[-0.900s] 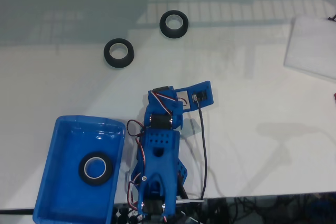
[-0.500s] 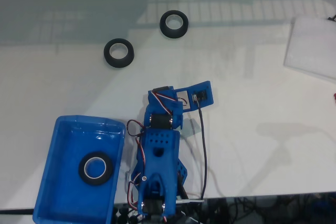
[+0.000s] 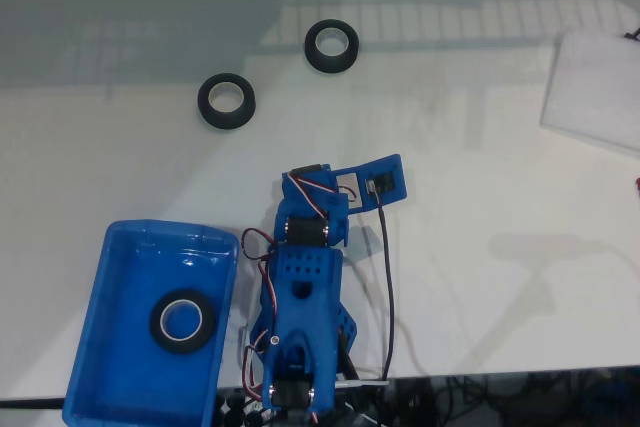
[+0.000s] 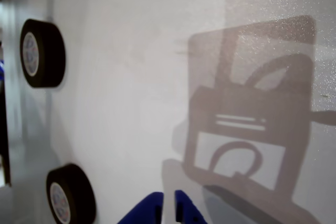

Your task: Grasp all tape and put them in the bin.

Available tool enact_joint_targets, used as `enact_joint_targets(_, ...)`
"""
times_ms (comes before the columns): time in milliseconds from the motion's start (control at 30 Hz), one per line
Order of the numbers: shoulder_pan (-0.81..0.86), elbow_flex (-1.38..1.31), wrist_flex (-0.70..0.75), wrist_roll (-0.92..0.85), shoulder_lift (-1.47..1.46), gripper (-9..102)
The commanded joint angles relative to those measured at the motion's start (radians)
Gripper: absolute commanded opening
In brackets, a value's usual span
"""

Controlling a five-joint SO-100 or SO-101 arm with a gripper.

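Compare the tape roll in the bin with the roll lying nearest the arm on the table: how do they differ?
The roll in the bin lies flat on the floor of the blue bin, its pale core showing as a bright ring. The nearer table roll lies on the bare white table, beyond the arm, and its core looks dim from above. The first is already delivered; the second is yet to be picked. Both are black rings of like size, lying flat.

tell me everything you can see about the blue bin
The bin is a bright blue rectangular tray, plastic by the look of it, with rounded corners and low walls. In the fixed view it sits flat on the white table at the lower left, slightly skewed, just left of the arm's base. One black tape roll with a pale core lies flat inside, near the middle.
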Motion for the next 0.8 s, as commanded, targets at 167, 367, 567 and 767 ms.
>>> enact_joint_targets(167,0.005,-0.009,0.002,0.005,0.015,0)
enact_joint_targets(367,0.005,-0.009,0.002,0.002,0.015,0)
enact_joint_targets(567,0.003,-0.009,0.002,-0.011,0.015,0)
enact_joint_targets(767,-0.003,-0.023,-0.029,-0.014,-0.044,26)
